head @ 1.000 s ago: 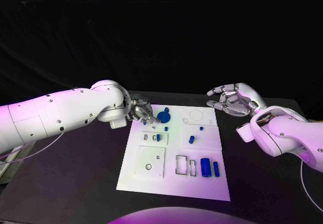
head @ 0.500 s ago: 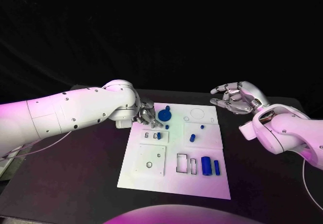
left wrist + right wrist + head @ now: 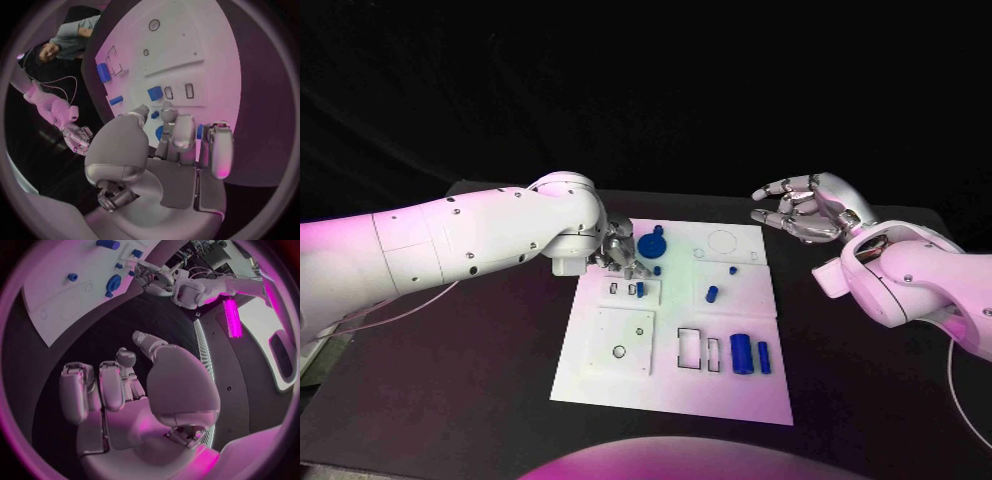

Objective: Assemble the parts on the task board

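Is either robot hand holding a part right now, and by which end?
The right robot hand holds nothing, fingers curled apart. The left robot hand hovers by the round blue part; any grip cannot be told.

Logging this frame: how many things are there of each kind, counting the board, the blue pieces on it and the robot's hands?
White task board: 1
Blue parts on the board, as far as the head view shows: 7
Silver hands: 2, the left hand and the right hand
Total: 10
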Controlling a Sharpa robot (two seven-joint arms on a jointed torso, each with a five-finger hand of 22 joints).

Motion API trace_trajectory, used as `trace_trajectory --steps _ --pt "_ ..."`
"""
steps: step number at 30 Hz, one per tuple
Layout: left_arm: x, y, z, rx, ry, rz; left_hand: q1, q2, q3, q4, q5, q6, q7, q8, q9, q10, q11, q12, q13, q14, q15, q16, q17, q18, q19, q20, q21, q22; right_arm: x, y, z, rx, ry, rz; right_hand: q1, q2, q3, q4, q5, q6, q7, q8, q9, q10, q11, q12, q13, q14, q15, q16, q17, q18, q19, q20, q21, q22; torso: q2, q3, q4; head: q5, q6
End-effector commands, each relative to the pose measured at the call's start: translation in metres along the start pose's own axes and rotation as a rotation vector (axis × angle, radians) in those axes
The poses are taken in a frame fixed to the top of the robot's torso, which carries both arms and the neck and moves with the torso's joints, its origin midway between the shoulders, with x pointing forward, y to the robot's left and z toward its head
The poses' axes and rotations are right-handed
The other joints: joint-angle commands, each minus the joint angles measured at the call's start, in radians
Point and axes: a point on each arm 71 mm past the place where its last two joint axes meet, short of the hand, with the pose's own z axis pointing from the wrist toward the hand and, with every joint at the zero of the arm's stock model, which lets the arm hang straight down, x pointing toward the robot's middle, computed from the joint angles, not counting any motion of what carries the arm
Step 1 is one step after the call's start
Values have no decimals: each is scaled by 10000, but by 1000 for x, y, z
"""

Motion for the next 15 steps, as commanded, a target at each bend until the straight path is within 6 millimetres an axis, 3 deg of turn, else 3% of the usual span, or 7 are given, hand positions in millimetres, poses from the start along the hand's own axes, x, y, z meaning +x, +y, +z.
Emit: trace_trajectory --steps 1,15 --pt "2 -2 1 -28 365 182 -78 -8 -53 7 -56 -67 -30 68 10 -28 -16 26 -14 50 -47 53 -16 -120 449 -32 66 1371 2 0 1 68 179 30 -94 6 23 51 67 16 -14 10 -13 -39 -9 -25 -1 229 1 -3 8 54 -4 29 -42 1422 1 1 2 -8 -25" --pt "7 -7 5 84 707 169 -7 4 -32 -19 -49 -158 -20 59 44 -177 -9 -141 -197 46 -42 48 -23 -118 440 -29 61 1361 4 -1 2 124 223 34 -91 9 30 53 82 9 -13 8 -19 -53 -9 -44 -21 223 1 -20 -13 65 -32 29 -80 1390 -6 7 -3 -27 -111"
